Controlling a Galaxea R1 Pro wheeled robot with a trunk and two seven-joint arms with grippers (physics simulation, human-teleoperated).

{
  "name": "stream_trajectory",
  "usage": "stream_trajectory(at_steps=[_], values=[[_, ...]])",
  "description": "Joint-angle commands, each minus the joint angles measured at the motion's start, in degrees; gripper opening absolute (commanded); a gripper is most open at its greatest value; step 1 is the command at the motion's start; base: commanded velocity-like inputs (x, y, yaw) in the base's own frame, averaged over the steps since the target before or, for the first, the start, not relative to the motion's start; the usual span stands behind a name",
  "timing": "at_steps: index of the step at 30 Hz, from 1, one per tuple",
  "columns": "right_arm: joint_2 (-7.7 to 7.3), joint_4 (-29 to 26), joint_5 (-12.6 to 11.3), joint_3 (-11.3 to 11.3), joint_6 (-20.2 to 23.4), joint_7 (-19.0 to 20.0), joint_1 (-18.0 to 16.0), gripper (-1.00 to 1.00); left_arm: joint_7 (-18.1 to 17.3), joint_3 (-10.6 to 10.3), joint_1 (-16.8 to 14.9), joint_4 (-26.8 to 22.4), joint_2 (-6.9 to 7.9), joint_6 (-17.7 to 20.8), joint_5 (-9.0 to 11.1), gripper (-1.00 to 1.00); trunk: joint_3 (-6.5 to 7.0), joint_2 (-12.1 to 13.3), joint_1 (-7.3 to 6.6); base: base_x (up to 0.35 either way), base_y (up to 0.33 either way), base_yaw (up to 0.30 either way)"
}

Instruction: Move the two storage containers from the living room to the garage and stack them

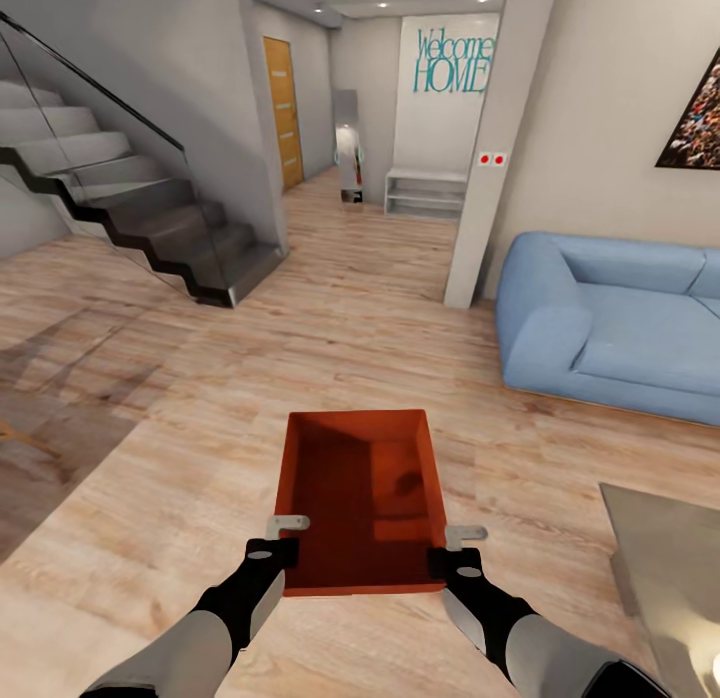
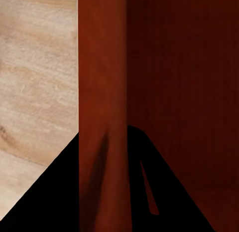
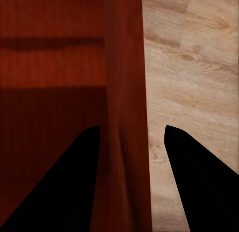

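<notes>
One orange-red open-top storage container (image 1: 360,498) hangs low over the light wood-plank floor (image 1: 150,458) of the living room, carried between both arms. My left gripper (image 1: 283,540) is shut on its left wall near the near corner; in the left wrist view the thin wall (image 2: 102,67) runs between the fingers of the left gripper (image 2: 104,137). On the opposite side, my right gripper (image 1: 455,548) is open astride the right wall (image 3: 124,52), not clamped on it. A stepped shadow lies inside the bin. I cannot tell whether a second container is nested there.
A blue sofa (image 1: 610,328) stands at the right, a glass table (image 1: 665,558) at the near right. Dark stairs with a glass rail (image 1: 150,218) rise at the left. Between a white pillar (image 1: 500,148) and the stairs a hallway runs back past an orange door (image 1: 283,108).
</notes>
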Motion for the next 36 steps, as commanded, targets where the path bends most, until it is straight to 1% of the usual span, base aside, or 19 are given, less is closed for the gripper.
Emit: stream_trajectory(at_steps=[1, 25, 36], values=[[-0.33, 1.23, -0.65, -0.94, -0.30, -0.46, -0.05, -1.00, 0.66, 1.03, -0.01, -0.29, 0.25, 0.50, -1.60, -1.00, -0.09, -0.10, 0.06, 0.324, 0.000, 0.000], [-0.37, 1.23, -0.66, -0.92, -0.44, -0.46, -0.05, -1.00, 0.57, 1.03, -0.04, -0.29, 0.25, 0.59, -1.60, -1.00, -0.08, -0.10, 0.06, 0.324, 0.000, 0.000], [-0.36, 1.23, -0.66, -0.94, -0.60, -0.46, -0.05, -1.00, 0.57, 1.03, -0.04, -0.29, 0.25, 0.59, -1.60, -1.00, 0.26, -0.10, 0.06, 0.324, 0.000, 0.000]])
